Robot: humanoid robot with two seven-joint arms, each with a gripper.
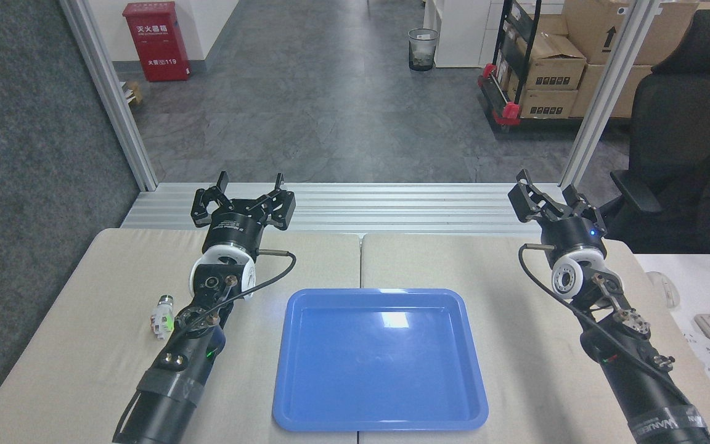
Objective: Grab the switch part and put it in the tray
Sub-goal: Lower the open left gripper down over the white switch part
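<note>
My left claw [248,181] fingers apart, far bench [84,370] edge; switch part [163,316] lies nearer me, beside forearm. Right claw [547,190] apart.

Bright, sharp; overhead glare on tray [330,407].

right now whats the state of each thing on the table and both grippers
small white plastic switch part with green accent: lying on the table, not held, outside the tray
shallow glossy blue plastic tray: flat, nothing in it
left gripper: open, holding nothing
right gripper: open, holding nothing
</note>
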